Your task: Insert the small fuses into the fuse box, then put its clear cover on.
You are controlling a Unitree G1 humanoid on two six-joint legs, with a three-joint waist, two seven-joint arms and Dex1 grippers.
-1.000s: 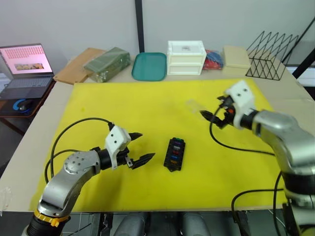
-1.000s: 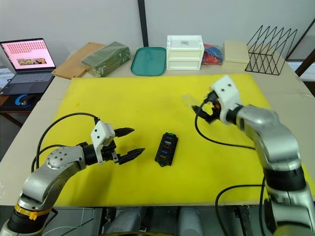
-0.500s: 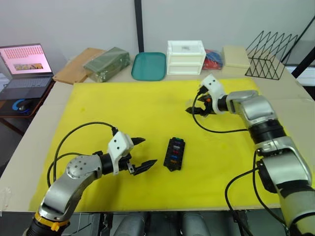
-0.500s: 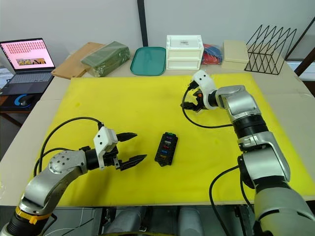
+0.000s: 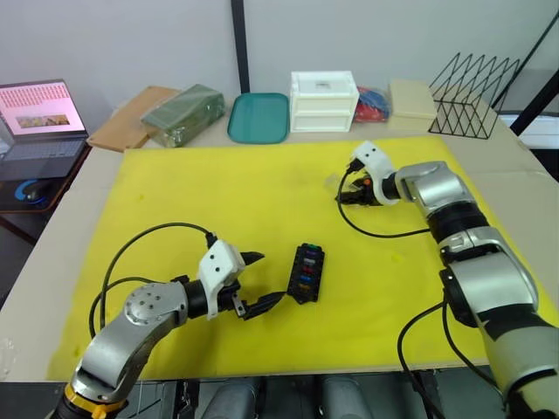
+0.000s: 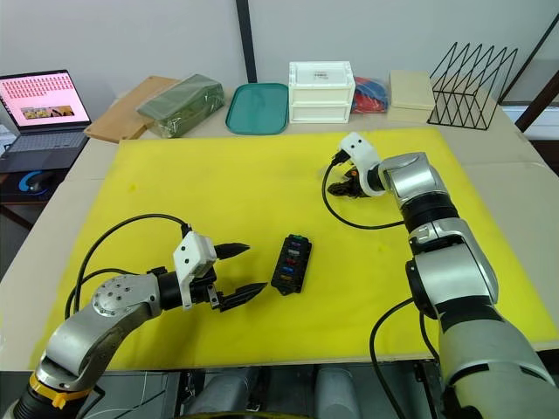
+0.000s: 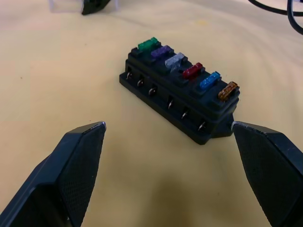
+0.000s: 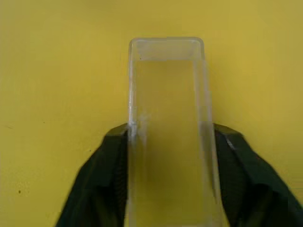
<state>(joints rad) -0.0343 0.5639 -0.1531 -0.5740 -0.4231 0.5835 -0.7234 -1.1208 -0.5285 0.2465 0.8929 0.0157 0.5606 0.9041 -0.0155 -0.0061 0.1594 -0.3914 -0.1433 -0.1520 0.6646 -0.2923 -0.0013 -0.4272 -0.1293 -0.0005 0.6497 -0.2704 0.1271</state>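
Left fingers (image 7: 85,156) moved closer, spread short of fuse box (image 7: 182,97); right fingers (image 8: 111,165) pinching clear cover (image 8: 166,127).

Matt black plastic fuse box (image 7: 177,101), glossy clear cover (image 8: 166,127)

A big yellow mat (image 5: 218,201) covers the table. Behind it sit a white drawer box (image 5: 323,101), a teal tray (image 5: 258,117), a green bundle (image 5: 182,113), a flat brown board (image 5: 131,129) and a black wire rack (image 5: 476,106). An open laptop (image 5: 35,122) glows off to the left.
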